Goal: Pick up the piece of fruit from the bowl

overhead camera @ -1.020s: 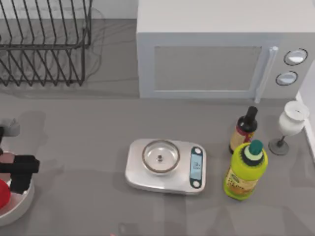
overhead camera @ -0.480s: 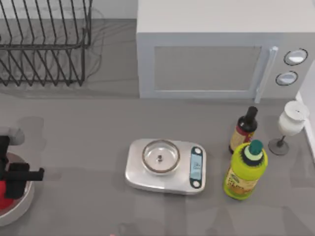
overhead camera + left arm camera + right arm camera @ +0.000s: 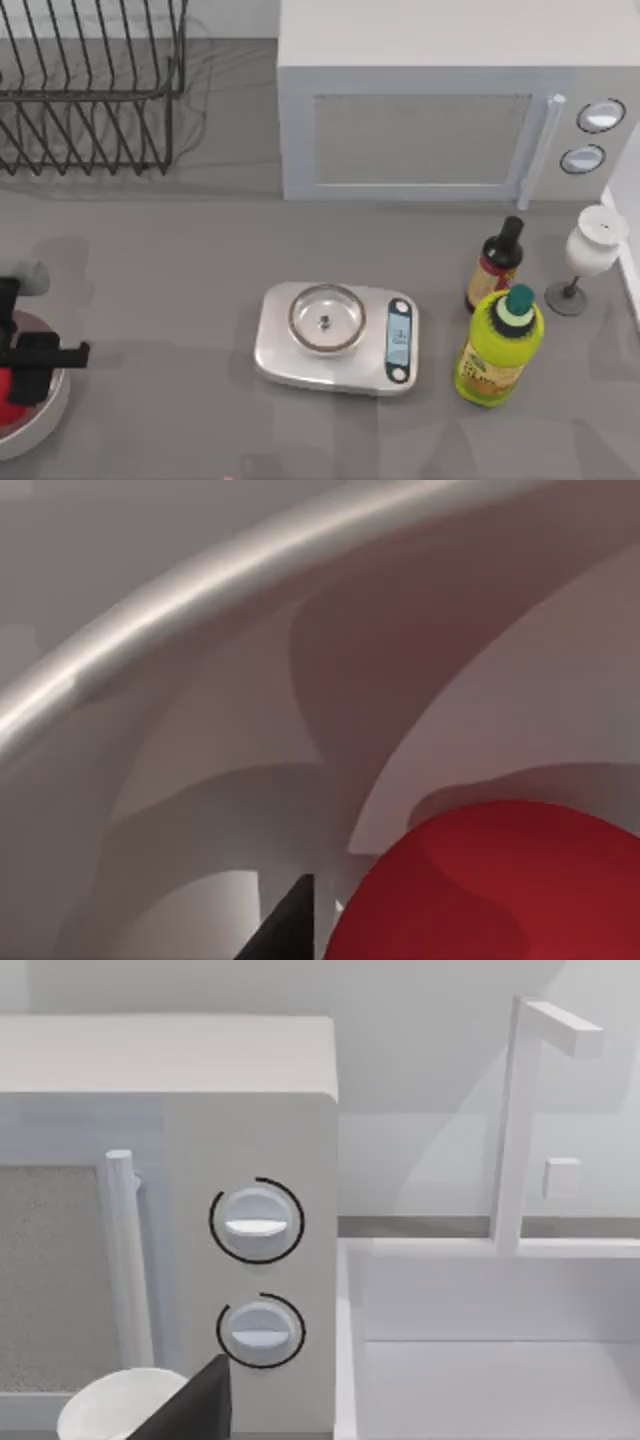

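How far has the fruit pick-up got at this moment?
Done: the left gripper is down inside the bowl at the table's left edge, right at the red fruit. In hand: closing on it, though a firm grip can't be confirmed. Left: lifting the fruit, which sits low in the bowl. The right arm is parked near the microwave.
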### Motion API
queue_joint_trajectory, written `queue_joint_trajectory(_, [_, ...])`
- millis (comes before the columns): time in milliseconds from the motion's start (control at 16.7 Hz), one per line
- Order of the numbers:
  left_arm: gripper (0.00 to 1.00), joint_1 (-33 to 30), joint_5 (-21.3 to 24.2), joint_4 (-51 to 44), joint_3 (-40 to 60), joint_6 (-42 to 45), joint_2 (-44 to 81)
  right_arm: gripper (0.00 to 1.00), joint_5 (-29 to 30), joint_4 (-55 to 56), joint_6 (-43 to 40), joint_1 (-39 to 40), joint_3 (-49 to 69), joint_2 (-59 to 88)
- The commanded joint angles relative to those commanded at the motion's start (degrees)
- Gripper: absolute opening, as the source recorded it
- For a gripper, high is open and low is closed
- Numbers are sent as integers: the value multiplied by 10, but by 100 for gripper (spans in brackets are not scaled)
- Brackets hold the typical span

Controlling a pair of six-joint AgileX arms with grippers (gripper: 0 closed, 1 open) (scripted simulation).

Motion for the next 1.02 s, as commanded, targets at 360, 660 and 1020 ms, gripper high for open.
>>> queue_joint_trajectory(360, [0,0,0,0,0,0,0,100,0,0,0,0,0,0])
queue_joint_trajectory(660, [0,0,0,0,0,0,0,100,0,0,0,0,0,0])
queue_joint_trajectory(1020, [0,1,-1,-41,51,1,-5,100,0,0,0,0,0,0])
